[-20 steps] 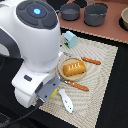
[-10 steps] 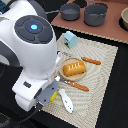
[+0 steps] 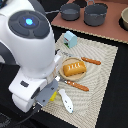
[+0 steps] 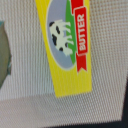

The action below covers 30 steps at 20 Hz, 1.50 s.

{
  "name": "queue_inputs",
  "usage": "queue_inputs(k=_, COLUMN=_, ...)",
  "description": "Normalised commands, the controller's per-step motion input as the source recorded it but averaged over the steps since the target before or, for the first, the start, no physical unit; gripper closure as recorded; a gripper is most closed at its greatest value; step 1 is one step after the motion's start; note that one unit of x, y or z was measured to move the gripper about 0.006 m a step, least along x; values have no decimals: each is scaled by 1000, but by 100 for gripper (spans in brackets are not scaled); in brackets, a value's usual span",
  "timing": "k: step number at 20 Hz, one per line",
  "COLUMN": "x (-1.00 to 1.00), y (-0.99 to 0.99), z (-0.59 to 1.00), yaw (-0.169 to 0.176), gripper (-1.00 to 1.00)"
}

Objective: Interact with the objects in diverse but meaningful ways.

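Arm [image 3: 30,55] fills the exterior view's left and near side and hides most of the work zone below it. Gripper itself is visible in the exterior view, but its fingers can't be made out in either view, so I can't tell whether it's released or clenched.

Woven mat [image 3: 95,80] holds the food and cutlery. Risks, big to small:

- Tan plate [image 3: 64,76] with orange rectangular block [image 3: 73,68] sits just right of the arm body. A sideways swing likely clips the rim and shifts both.
- Pale blue house-shaped carton [image 3: 70,39], far side: upright, light-looking, probably tips on any brush.
- White elongated piece [image 3: 66,100] lies near, next to the wrist. A descent could pin or flick it.
- Butter packet [image 4: 67,42] fills the wrist view, tilted and flat on the mat; exterior shows only a yellow sliver [image 3: 53,96]. A flat, thin target means the fingers may scrape mat and slide off, or snag the weave.
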Motion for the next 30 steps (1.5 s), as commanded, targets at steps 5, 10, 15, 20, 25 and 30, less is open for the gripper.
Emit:
queue_inputs(k=5, x=39, y=369, z=944, yaw=-55, gripper=-100)
queue_inputs(k=10, x=289, y=567, z=511, yaw=-69, gripper=-100)
queue_inputs(k=15, x=370, y=605, z=363, yaw=-126, gripper=-100)
queue_inputs(k=20, x=341, y=553, z=429, yaw=-163, gripper=-100)
queue_inputs(k=25, x=316, y=494, z=312, yaw=-180, gripper=-100)
queue_inputs(k=30, x=241, y=397, z=94, yaw=-216, gripper=-100)
